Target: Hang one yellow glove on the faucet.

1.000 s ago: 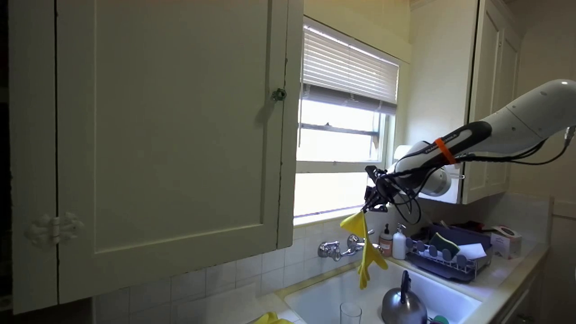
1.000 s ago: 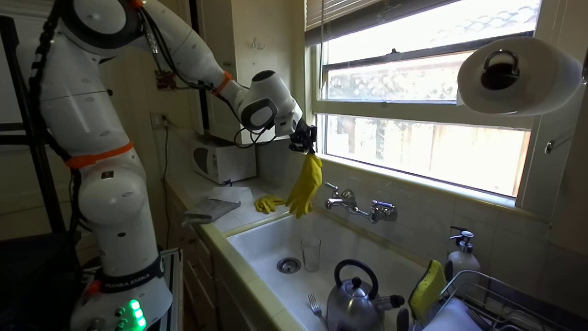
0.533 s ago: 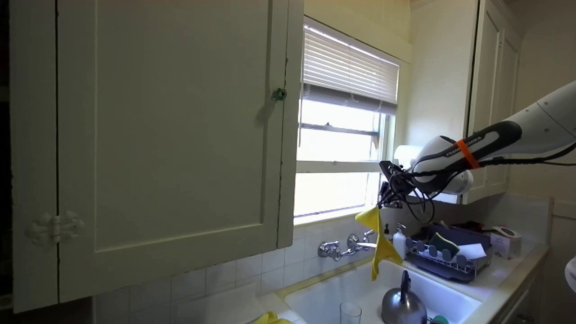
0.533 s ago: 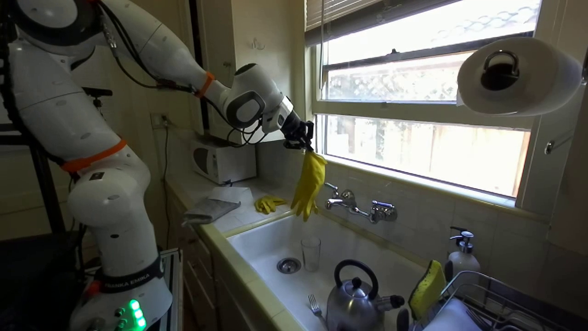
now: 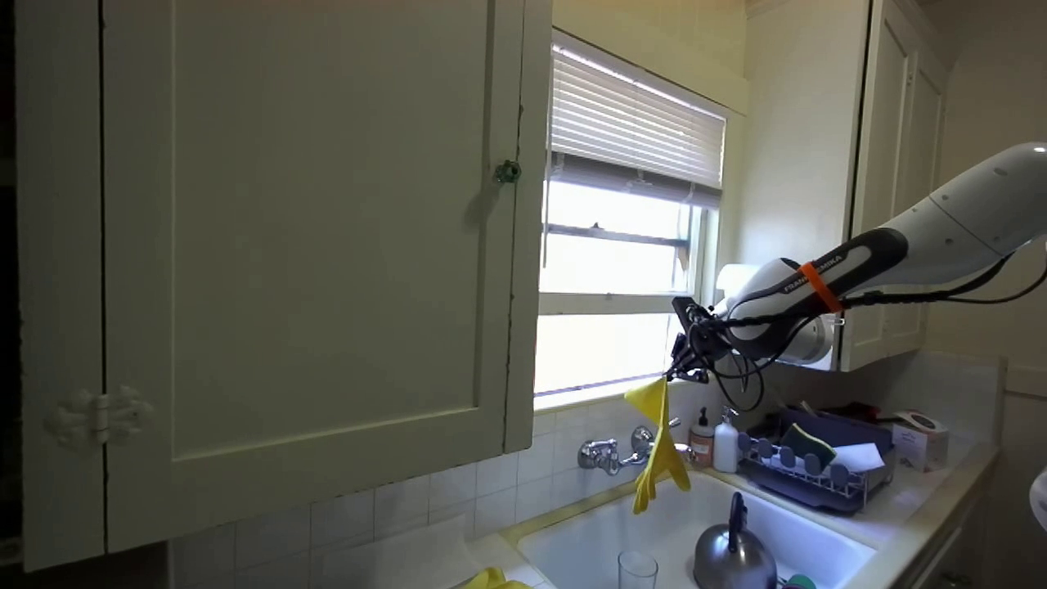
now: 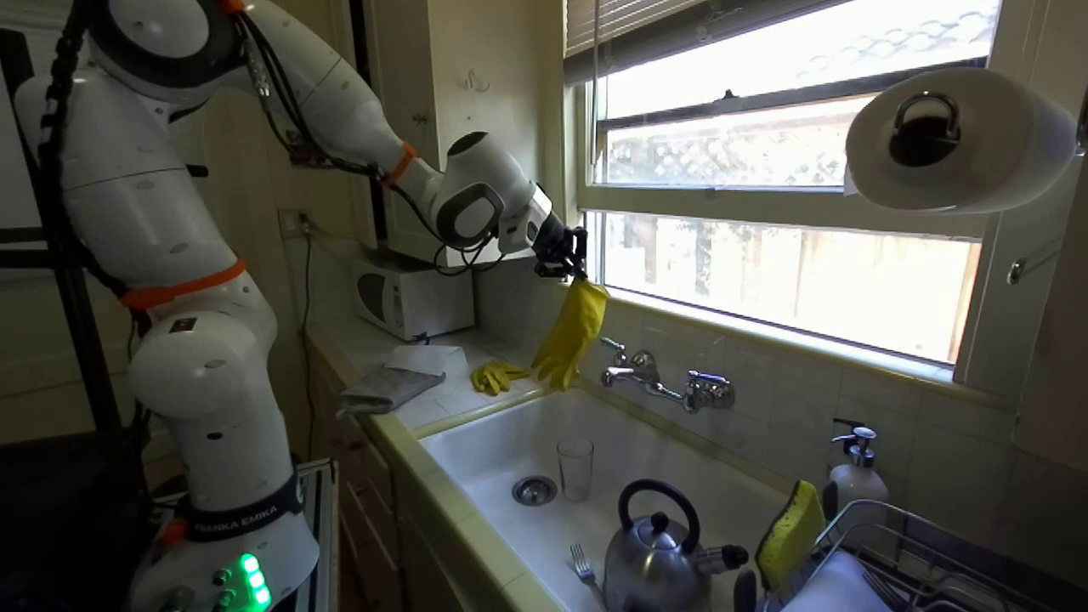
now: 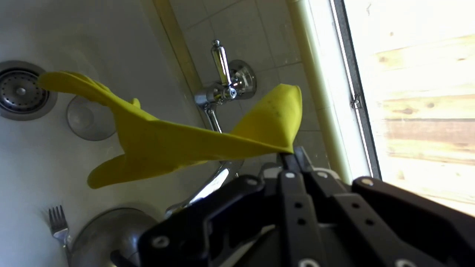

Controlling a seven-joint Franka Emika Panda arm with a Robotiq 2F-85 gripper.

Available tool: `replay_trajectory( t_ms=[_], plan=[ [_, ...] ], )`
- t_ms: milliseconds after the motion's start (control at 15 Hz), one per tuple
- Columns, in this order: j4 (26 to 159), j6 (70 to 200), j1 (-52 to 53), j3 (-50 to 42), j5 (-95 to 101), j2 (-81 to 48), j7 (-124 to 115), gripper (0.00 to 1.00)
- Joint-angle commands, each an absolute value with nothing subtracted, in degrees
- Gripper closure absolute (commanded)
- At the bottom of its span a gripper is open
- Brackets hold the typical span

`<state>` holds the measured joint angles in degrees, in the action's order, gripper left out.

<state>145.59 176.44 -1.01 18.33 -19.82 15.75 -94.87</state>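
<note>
Second glove (image 6: pixel 499 376): laid on the counter (image 6: pixel 427 410)
Yellow glove (image 6: pixel 569 336): hung in air, lower end swung aside within the last half-second
Gripper (image 6: pixel 580 276): jaws clamped on that glove's cuff
Faucet (image 6: pixel 670 393): approached slightly, not yet touched; draping judged near, once swinging is stilled

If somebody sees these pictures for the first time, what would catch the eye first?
Probably the bright yellow glove, pinched by its cuff in the gripper, left of the faucet in an exterior view. Next might come the big white robot arm, filling much of that view's left side, and then the bright window above the faucet.
</note>
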Motion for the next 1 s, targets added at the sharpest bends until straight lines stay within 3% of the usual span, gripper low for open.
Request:
replay_trajectory(
  t_ms=[0,933],
  plan=[
    [145.59,176.44,-1.03,18.32,-19.82,15.73,-94.82,0.99],
    [136.48,175.97,-11.16,17.31,-14.33,4.26,-99.87,1.00]
  ],
)
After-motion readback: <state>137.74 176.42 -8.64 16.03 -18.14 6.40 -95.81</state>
